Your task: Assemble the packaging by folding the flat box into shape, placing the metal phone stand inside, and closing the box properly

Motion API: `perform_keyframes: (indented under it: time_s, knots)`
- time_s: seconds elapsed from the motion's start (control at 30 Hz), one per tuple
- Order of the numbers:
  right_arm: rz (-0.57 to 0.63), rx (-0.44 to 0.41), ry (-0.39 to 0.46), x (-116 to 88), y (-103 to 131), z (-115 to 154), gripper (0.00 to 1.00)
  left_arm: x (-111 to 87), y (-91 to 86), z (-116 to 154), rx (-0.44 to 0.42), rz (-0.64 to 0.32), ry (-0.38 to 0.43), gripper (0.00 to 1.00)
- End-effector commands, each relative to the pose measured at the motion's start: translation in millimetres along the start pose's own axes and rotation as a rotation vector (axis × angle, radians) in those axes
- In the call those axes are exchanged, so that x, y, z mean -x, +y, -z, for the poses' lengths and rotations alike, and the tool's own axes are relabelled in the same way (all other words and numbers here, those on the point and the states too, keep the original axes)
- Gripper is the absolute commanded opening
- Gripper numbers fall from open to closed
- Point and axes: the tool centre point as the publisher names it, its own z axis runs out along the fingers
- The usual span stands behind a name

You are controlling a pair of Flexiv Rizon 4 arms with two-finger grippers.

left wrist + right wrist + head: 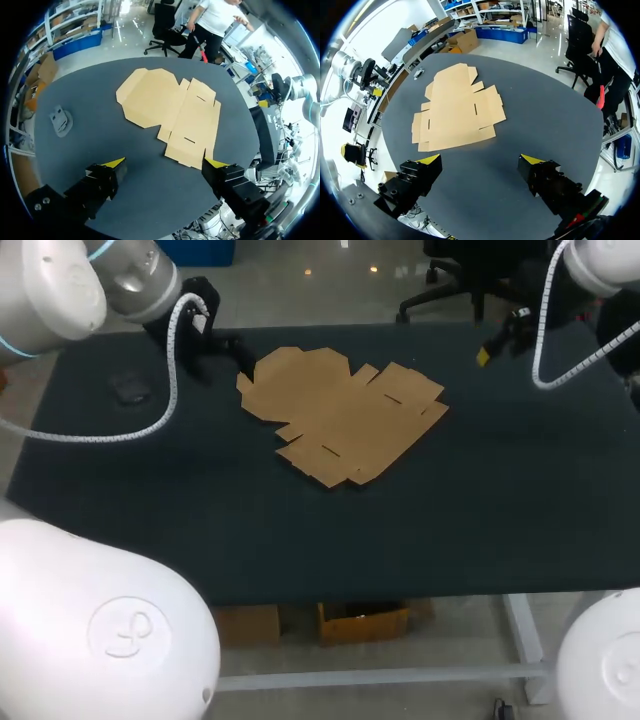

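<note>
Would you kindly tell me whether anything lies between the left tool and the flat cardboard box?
Nothing visible does. Only bare table shows between the open left tool and the flat cardboard box. The phone stand lies off to one side, apart from the box.

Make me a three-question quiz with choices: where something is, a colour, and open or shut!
1. Where is the phone stand? A) inside a folded box B) on the table, apart from the flat cardboard C) in a gripper
2. What colour is the flat cardboard? A) brown B) white C) blue
3. How is the left gripper? A) open, empty B) shut on the stand C) shut on cardboard
Answers: B, it lies alone on the dark top; A, plain brown; A, its yellow tips stand wide apart, gripping nothing.
</note>
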Motion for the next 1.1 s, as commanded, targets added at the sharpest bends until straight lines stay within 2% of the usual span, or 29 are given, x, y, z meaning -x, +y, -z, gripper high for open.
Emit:
perform_keyframes:
  time_s: [0.03,0.3,0.63,1.1]
  knots:
    - [-0.02,-0.034,0.013,4,0,-4,1.0,-13.9,1.7,-5,0.089,0.028,-0.049,1.0]
    - [-0.058,-0.098,0.018,10,-3,-16,1.0,-24.8,16.8,-4,0.115,0.064,-0.025,1.0]
    - [-0.054,-0.132,0.041,13,0,-32,1.0,-33.9,38.0,-6,0.122,0.097,-0.02,1.0]
    - [0.002,-0.171,0.074,22,10,-52,1.0,-39.5,48.9,-13,0.148,0.042,-0.036,1.0]
